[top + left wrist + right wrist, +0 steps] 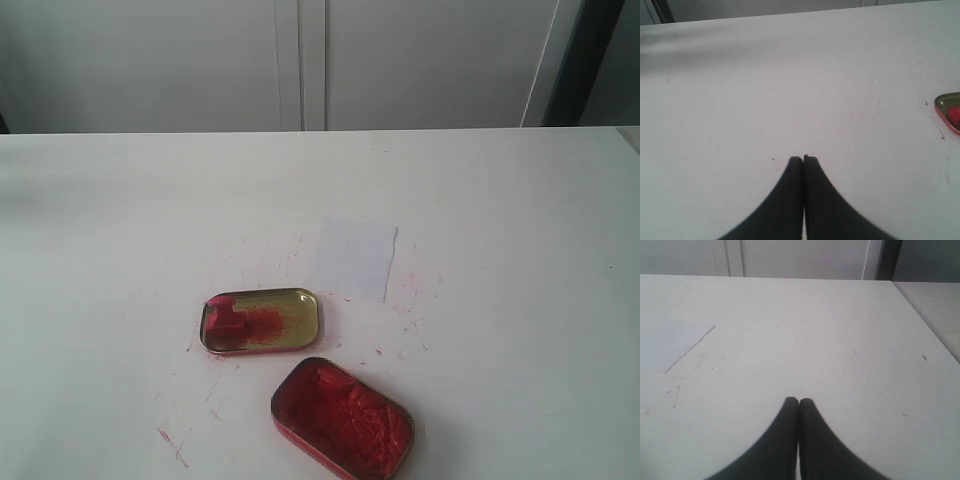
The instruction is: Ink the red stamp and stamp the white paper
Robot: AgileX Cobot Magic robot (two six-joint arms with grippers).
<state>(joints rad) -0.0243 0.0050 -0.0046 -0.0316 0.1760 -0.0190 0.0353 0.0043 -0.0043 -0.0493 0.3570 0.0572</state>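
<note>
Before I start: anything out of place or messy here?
The red stamp lies inside the gold lid, beside a red smear. Stray red flecks mark the table around the lid, the ink tin and the white paper.

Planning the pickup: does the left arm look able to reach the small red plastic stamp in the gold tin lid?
Probably yes: the small red plastic stamp lies uncovered in the gold tin lid, on that arm's side, but the left claw is shut.
</note>
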